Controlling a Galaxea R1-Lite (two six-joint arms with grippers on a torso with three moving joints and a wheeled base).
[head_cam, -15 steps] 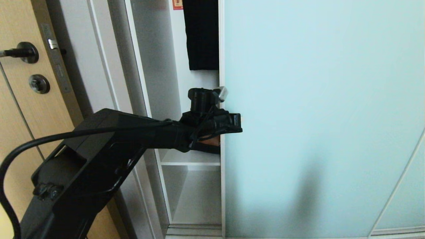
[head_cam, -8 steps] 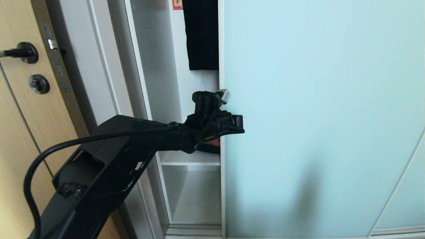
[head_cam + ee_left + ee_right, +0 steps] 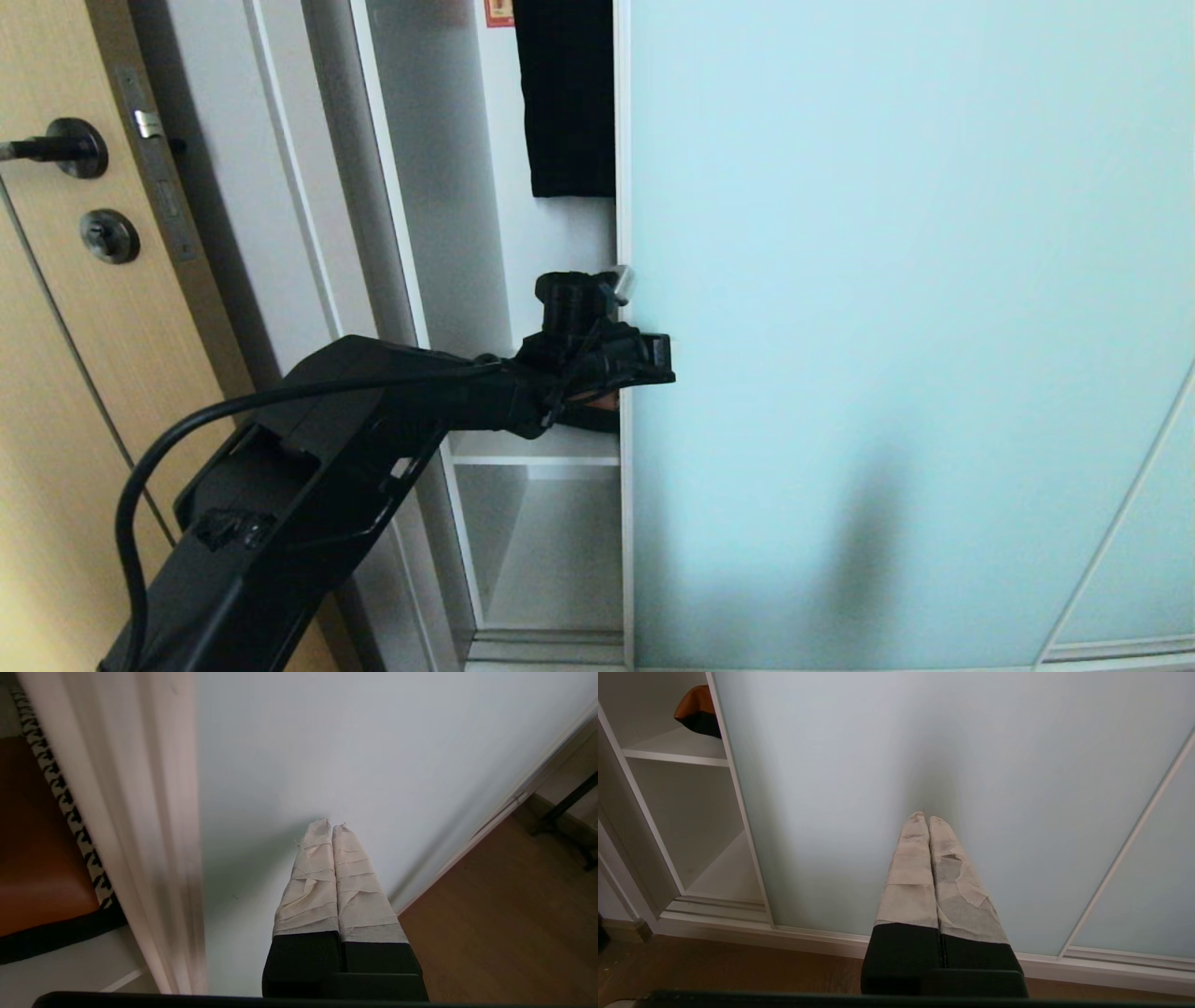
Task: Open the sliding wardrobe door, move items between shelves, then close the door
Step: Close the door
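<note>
1. The sliding wardrobe door (image 3: 896,327), a broad frosted blue-green panel, fills most of our head view. Its silver-white left edge stands where it stood a second ago, so the gap to the wardrobe's white side wall (image 3: 439,187) is no wider. We judge the opening step to be only partly done.

2. Our left arm has come down a little over the last second, while the left pincer (image 3: 653,359) has slipped slightly back toward the door's edge. Its taped fingers (image 3: 334,877) are clenched together on nothing, their tips against or just off the glass; we cannot tell which. With no purchase on flat glass, we think the push may be sliding rather than moving the door.

3. The shelves (image 3: 532,457) show through the gap, one white board above another.

4. A dark garment (image 3: 569,93) hangs in the gap above the shelves.

5. The item (image 3: 42,844), a tan-brown and houndstooth cushion-like bag, lies on the upper visible shelf just behind the door's edge. The door covers most of it, so it stands in the way of any reach.

6. The right pincer (image 3: 929,823) is parked low before the same door, fingers clenched and empty.

7. A wood door with a dark lever handle (image 3: 56,147) stands well apart on our left.
</note>
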